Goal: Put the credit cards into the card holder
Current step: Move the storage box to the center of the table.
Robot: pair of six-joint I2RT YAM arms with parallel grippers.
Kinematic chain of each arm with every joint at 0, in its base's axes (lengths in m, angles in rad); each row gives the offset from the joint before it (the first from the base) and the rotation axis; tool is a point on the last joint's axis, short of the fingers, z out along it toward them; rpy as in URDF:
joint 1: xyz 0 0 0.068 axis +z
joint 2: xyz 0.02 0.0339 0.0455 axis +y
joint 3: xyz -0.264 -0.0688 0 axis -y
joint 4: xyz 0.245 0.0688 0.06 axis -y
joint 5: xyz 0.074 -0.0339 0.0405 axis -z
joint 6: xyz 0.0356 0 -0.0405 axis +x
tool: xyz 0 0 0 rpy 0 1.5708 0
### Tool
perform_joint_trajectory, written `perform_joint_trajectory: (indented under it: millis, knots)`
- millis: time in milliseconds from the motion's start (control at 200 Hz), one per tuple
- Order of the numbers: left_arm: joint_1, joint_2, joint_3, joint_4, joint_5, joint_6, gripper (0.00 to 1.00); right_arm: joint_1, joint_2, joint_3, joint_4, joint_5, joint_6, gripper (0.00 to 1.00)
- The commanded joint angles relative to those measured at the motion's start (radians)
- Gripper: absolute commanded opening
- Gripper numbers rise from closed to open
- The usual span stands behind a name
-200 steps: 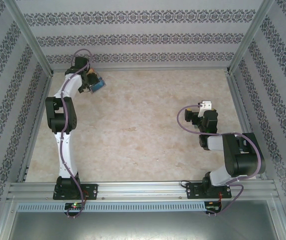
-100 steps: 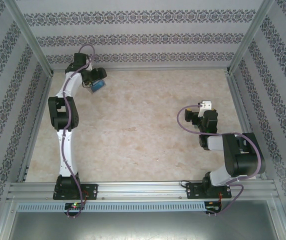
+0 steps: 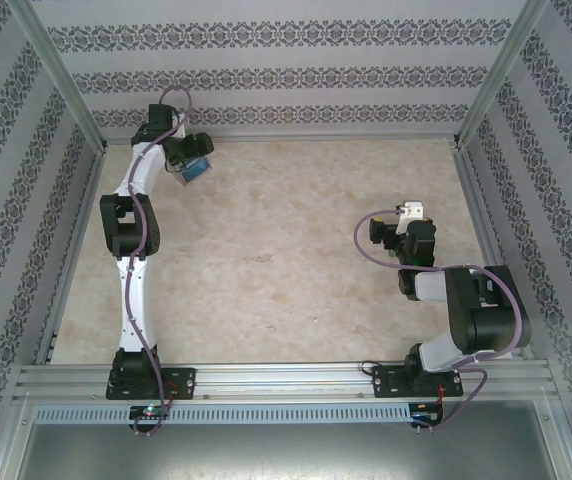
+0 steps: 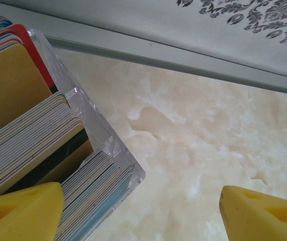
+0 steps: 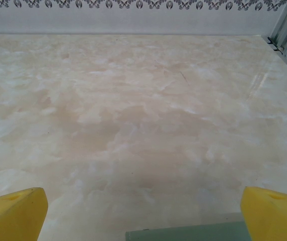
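Two claws agape: left claw (image 4: 141, 216), arm stretched far-left, by credit cards (image 4: 28, 135); right claw (image 5: 143, 208), arm folded.

A cream marbled tabletop (image 3: 286, 230) lies under even, shadowless light; just beyond the left pincer (image 4: 142, 216) a grey metal rail (image 4: 183, 57) edges the back wall (image 3: 286, 75), papered white with bands of dark floral ornament; to either side of it, matching side walls (image 3: 6, 150) rise behind slanting aluminium posts (image 3: 58, 70).
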Motion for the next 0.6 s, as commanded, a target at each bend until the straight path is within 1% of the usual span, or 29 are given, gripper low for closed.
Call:
perform_joint_trajectory:
  millis: [0,75,120,170,210,270,315,390,504,594]
  knots:
    - [-0.038,0.004,-0.109,-0.108,0.059,-0.037,0.81,0.004,-0.013,0.009,0.02,-0.005,-0.01,0.98]
    - [-0.045,-0.042,-0.182,-0.109,0.033,-0.09,0.81,0.004,-0.012,0.011,0.019,-0.006,-0.009,0.98]
    - [-0.045,-0.071,-0.232,-0.089,0.068,-0.118,0.81,0.004,-0.014,0.011,0.019,-0.008,-0.008,0.98]
    - [-0.047,-0.104,-0.293,-0.047,0.115,-0.149,0.79,0.004,-0.014,0.01,0.02,-0.006,-0.009,0.98]
    - [-0.052,-0.131,-0.336,-0.02,0.13,-0.173,0.78,0.005,-0.014,0.01,0.02,-0.005,-0.01,0.98]
    - [-0.068,-0.167,-0.381,-0.017,0.097,-0.196,0.78,0.004,-0.014,0.009,0.02,-0.006,-0.009,0.98]
    - [-0.09,-0.188,-0.407,-0.024,0.069,-0.204,0.78,0.004,-0.014,0.01,0.02,-0.006,-0.009,0.98]
    - [-0.133,-0.221,-0.433,-0.042,0.073,-0.199,0.78,0.005,-0.014,0.009,0.022,-0.003,-0.011,0.98]
    - [-0.208,-0.285,-0.504,-0.046,0.042,-0.206,0.78,0.013,-0.015,0.003,0.032,0.012,-0.016,0.98]
    - [-0.263,-0.33,-0.581,-0.027,0.062,-0.235,0.78,0.015,-0.015,0.003,0.034,0.016,-0.016,0.98]
